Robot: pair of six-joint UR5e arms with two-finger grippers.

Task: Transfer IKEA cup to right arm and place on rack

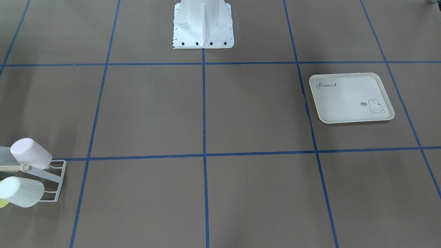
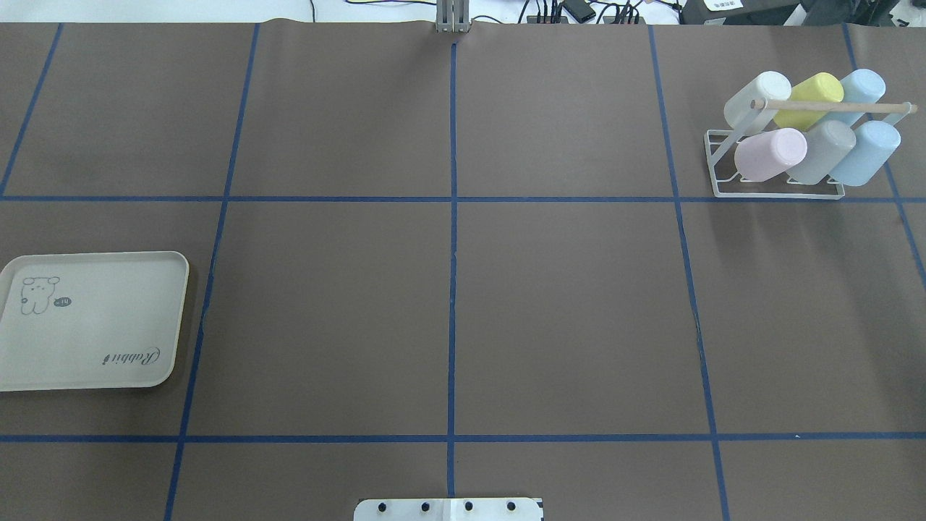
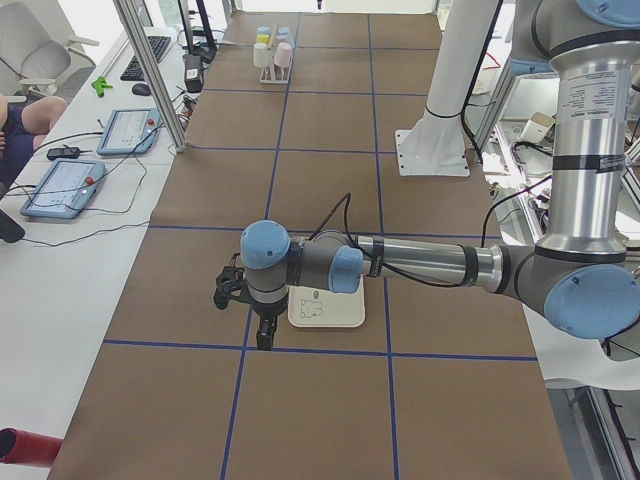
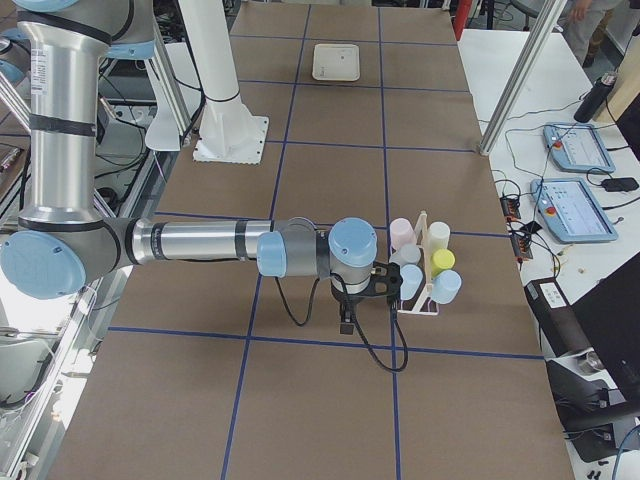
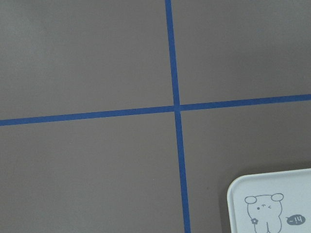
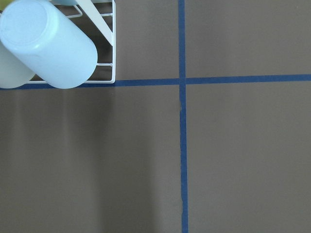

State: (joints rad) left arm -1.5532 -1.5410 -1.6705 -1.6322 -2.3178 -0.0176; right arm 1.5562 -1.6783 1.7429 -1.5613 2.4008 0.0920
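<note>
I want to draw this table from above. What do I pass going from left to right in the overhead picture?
rabbit tray → robot's white base plate → wire rack full of cups

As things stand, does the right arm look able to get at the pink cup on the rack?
Probably yes: the right arm reaches out beside the rack, the pink cup sits in its robot-side row, and nothing stands between them.

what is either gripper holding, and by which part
Apparently nothing: all six cups sit on the rack; neither left gripper nor right gripper shows one.
</note>
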